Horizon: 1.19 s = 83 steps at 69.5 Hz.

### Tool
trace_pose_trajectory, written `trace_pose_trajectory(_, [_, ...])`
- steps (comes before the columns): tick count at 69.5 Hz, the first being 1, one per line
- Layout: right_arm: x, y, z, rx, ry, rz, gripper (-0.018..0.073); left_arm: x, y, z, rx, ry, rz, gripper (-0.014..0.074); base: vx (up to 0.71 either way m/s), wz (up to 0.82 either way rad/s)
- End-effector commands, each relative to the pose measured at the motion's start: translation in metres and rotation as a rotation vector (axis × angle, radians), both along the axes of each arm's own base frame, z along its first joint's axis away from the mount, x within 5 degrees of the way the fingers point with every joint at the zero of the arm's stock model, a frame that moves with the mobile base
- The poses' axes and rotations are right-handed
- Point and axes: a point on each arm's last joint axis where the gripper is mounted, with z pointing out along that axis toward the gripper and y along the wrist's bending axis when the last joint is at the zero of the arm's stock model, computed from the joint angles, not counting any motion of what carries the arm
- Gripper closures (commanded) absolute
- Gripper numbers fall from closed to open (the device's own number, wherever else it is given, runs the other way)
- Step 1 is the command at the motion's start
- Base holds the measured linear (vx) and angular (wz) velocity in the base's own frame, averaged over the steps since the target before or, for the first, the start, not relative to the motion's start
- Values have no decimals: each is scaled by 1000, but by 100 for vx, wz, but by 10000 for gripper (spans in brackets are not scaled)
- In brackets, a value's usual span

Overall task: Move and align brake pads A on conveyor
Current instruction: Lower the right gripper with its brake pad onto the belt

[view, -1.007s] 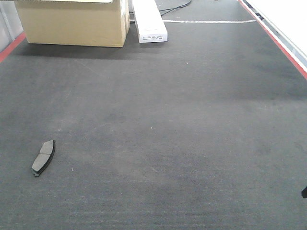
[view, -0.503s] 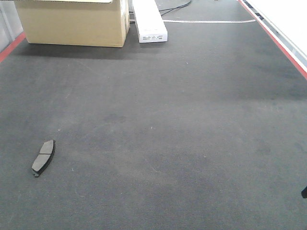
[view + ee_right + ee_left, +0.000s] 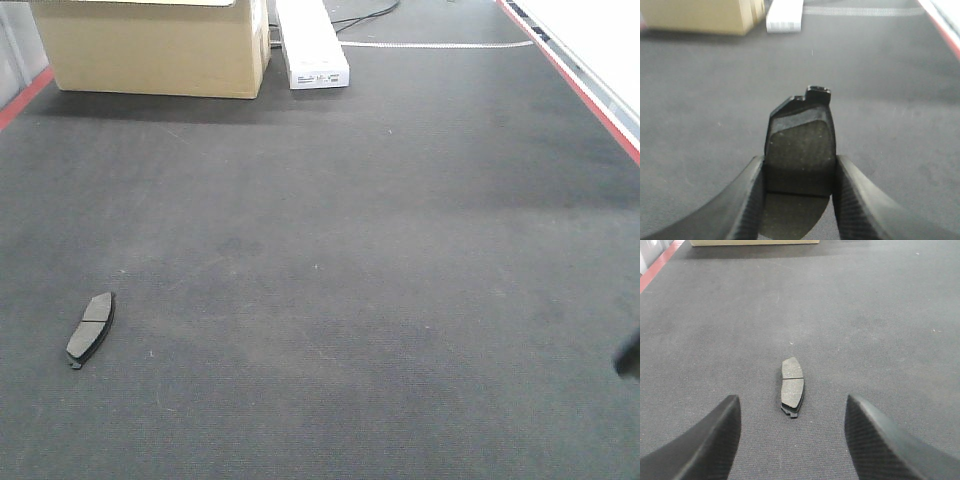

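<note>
One dark grey brake pad (image 3: 90,328) lies flat on the charcoal conveyor (image 3: 350,250) at the front left. In the left wrist view the same brake pad (image 3: 792,386) lies just ahead of my left gripper (image 3: 792,412), which hangs open above the belt with its fingers (image 3: 715,440) wide on either side. My right gripper (image 3: 799,167) is shut on a second brake pad (image 3: 801,145), held lengthwise above the conveyor (image 3: 880,100) and pointing away. In the front view only a blurred dark bit of the right arm (image 3: 628,355) shows at the right edge.
A cardboard box (image 3: 150,45) and a long white box (image 3: 312,42) stand at the far end of the belt. Red edge strips (image 3: 575,80) run along both sides. A cable (image 3: 365,15) lies behind the white box.
The dark part at the right edge of the front view has risen and blurred. The brake pad on the belt has stayed where it was.
</note>
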Motion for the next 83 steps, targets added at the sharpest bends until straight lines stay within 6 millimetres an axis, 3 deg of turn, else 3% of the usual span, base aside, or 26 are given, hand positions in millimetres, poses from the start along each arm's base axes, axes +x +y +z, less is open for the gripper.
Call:
trace_pose_trajectory(1, [32, 5, 22, 5, -14, -2, 555, 3, 0, 15, -22, -99, 13, 147, 0, 0])
trace_pose_trajectory(8, [68, 11, 23, -18, 129, -2, 553, 3, 0, 15, -22, -99, 13, 147, 0, 0])
trace_pose_trajectory(26, [157, 26, -8, -125, 536, 26, 554, 3, 0, 15, -22, -99, 13, 147, 0, 0])
trace_pose_trajectory(41, [209, 34, -39, -211, 751, 79, 551, 3, 0, 15, -22, -99, 13, 147, 0, 0])
trace_pose_trajectory(57, [244, 39, -60, -249, 841, 104, 546, 3, 0, 15, -22, -99, 13, 147, 0, 0])
trace_pose_trajectory(83, [275, 36, -84, -334, 901, 67, 491, 3, 0, 15, -22, -99, 13, 147, 0, 0])
